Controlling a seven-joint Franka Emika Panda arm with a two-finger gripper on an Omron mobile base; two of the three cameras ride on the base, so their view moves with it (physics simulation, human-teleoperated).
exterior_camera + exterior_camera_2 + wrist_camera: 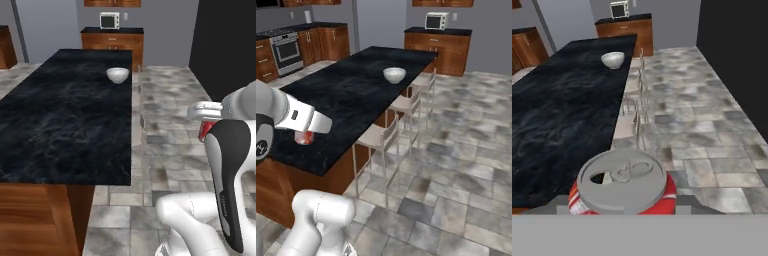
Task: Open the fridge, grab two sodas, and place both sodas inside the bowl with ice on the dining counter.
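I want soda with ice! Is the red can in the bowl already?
No, the red can sits in the gripper, far from the bowl on the counter.

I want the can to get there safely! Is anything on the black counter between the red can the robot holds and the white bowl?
Nothing: the hand view shows bare black marble counter between the red soda can and the round white bowl.

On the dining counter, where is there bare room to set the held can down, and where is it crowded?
Almost the whole dining counter is bare marble, from its near edge up to the bowl by the far right edge. The stools crowd the floor along that side. The end effector holds the red soda.
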